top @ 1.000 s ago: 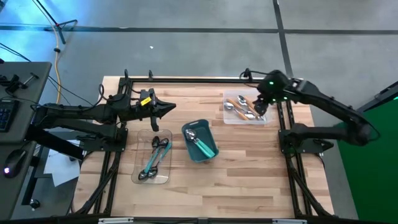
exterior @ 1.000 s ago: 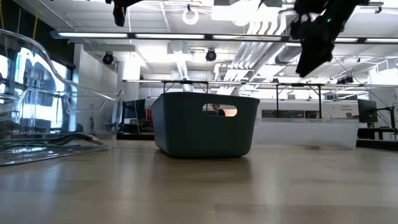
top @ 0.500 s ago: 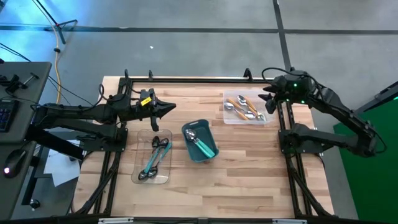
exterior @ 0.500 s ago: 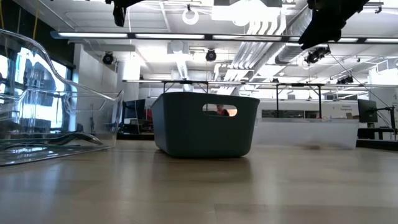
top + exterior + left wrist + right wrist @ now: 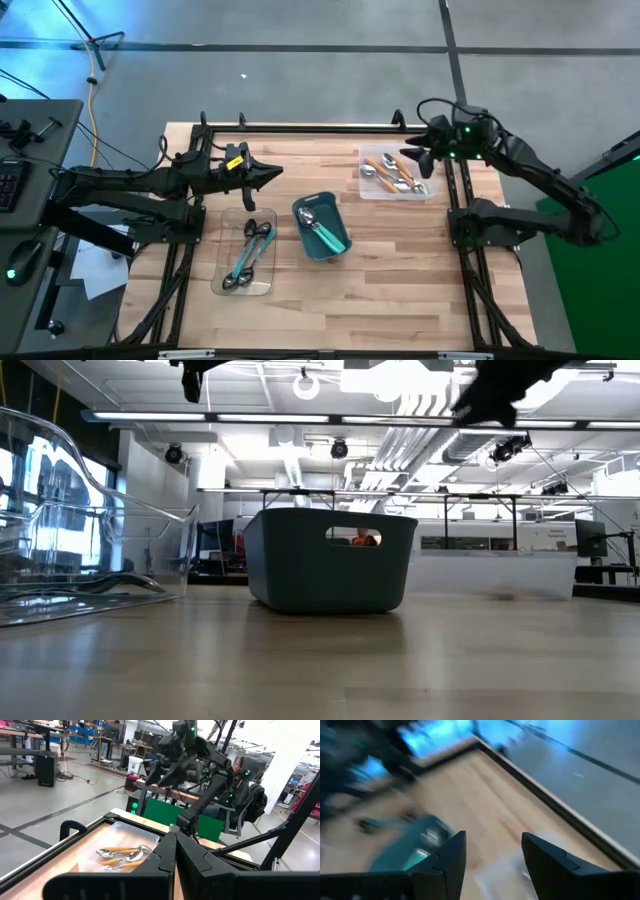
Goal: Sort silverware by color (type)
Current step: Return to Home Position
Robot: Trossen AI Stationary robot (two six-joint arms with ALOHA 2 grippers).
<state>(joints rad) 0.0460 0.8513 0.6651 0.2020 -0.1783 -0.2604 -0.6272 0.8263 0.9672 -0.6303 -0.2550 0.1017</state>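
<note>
Robotics lab in an open industrial hall.
A wood table (image 5: pixel 330 300) on a black frame (image 5: pixel 300 127) stands on a concrete floor (image 5: pixel 300 80); bare ceiling pipes (image 5: pixel 430 410), strip lights (image 5: pixel 250 418), and benches (image 5: pixel 22 734) with a computer tower (image 5: pixel 46 768) fill the room behind.

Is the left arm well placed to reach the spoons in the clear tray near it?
Probably yes: the left gripper hangs just beside the clear tray, the spoons lie uncovered, and nothing stands between them.
</note>
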